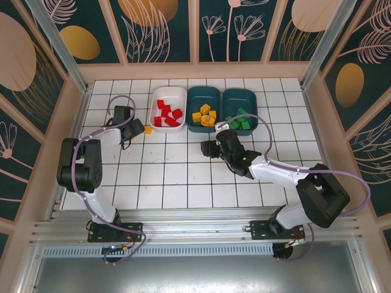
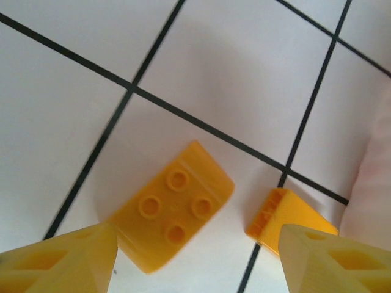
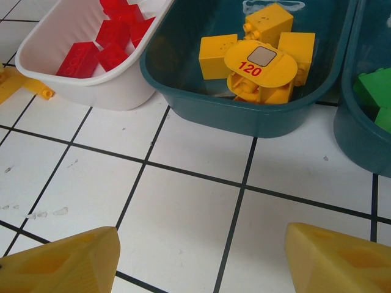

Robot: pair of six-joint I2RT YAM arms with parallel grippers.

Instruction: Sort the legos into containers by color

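Left gripper (image 2: 198, 259) hangs unclenched over a loose yellow lego (image 2: 168, 207) on the table, just left of the white bin (image 1: 154, 104). Right gripper (image 3: 201, 256) is released and empty. Risk: the lego lies skewed to the fingers, so closing may spin it out or knock the smaller yellow piece (image 2: 287, 217).

Glossy plastic legos (image 2: 171, 213), smooth plastic containers (image 3: 244, 119), glossy white tiles (image 3: 183, 210)

A tiled table (image 1: 183, 177) is carrying bins and loose bricks.
The white bin (image 1: 168, 108) is sitting on the far tiles; two teal bins (image 1: 203, 97) are sitting just right of it, two yellow bricks (image 2: 168, 207) lying just left.
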